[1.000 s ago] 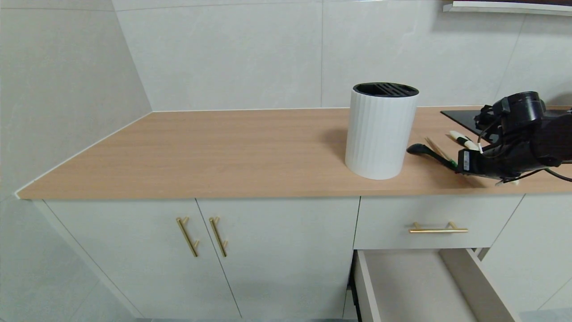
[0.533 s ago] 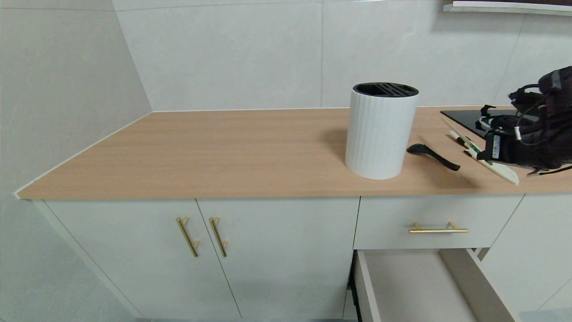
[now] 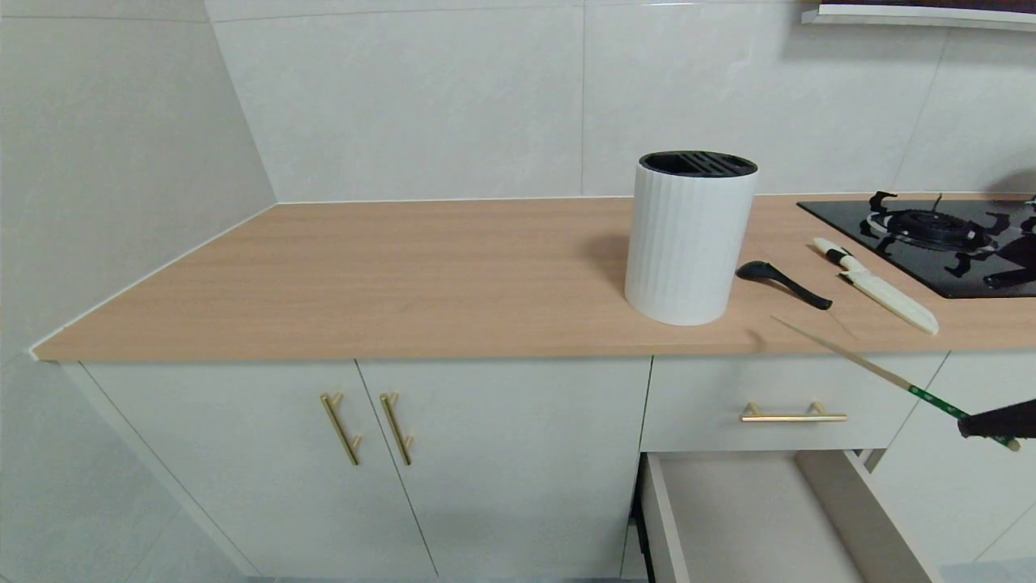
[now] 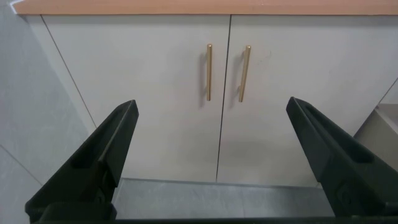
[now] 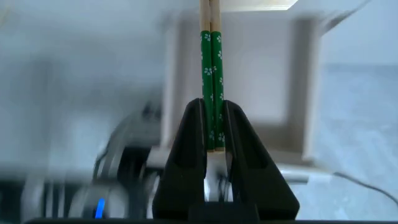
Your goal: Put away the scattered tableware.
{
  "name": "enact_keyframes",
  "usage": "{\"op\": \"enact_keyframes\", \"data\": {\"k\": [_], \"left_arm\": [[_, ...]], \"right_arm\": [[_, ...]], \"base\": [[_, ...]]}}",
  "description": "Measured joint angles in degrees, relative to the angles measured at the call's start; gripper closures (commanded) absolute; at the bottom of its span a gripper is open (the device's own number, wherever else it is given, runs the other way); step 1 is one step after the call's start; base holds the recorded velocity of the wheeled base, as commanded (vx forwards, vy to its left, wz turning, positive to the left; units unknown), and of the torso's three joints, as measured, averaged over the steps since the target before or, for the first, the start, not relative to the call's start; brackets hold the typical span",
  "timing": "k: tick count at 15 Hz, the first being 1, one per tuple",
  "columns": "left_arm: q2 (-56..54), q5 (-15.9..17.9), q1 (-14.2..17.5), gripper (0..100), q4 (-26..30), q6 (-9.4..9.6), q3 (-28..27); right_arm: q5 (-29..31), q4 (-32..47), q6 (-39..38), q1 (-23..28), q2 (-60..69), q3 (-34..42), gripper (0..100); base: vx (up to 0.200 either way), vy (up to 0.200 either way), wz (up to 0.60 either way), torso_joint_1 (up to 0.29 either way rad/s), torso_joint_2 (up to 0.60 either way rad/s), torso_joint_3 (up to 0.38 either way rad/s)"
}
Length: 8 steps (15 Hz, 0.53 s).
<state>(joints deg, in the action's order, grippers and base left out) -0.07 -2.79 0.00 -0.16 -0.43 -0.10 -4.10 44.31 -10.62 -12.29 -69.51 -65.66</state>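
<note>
My right gripper (image 3: 989, 427) (image 5: 213, 124) is shut on a pair of wooden chopsticks (image 3: 858, 364) (image 5: 211, 68) with green patterned ends. It holds them in the air in front of the counter's right end, above the open drawer (image 3: 753, 518). On the counter a black spoon (image 3: 781, 280) and a white knife (image 3: 878, 286) lie to the right of the white ribbed utensil holder (image 3: 688, 239). My left gripper (image 4: 211, 162) is open, low before the cabinet doors (image 4: 227, 93).
A black gas hob (image 3: 931, 235) sits at the counter's back right. The wooden counter (image 3: 405, 275) stretches bare to the left of the holder. A shut drawer with a gold handle (image 3: 793, 416) lies above the open one.
My right gripper has lifted the chopsticks off the counter and carried them up and towards me, off the counter's edge over the open drawer. The spoon and knife stayed put.
</note>
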Motion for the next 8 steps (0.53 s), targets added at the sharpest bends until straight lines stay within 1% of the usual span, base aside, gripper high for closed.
{"op": "enact_keyframes", "data": {"k": [4, 7, 8], "left_arm": [[0.0, 0.0, 0.0, 0, 0.0, 0.0, 0.0], [0.0, 0.0, 0.0, 0, 0.0, 0.0, 0.0], [0.0, 0.01, 0.0, 0, -0.06, 0.0, 0.0]], "right_arm": [[-1.05, 0.29, 1.82, -1.4, 7.22, 8.89, 100], [-0.91, -3.23, 2.13, -1.57, 5.01, 13.09, 100], [-0.72, -4.68, 2.11, -1.62, 2.86, 14.4, 100]], "base": [[0.0, 0.0, 0.0, 0.0, 0.0, 0.0], [0.0, 0.0, 0.0, 0.0, 0.0, 0.0], [0.0, 0.0, 0.0, -0.051, 0.18, 0.129]]}}
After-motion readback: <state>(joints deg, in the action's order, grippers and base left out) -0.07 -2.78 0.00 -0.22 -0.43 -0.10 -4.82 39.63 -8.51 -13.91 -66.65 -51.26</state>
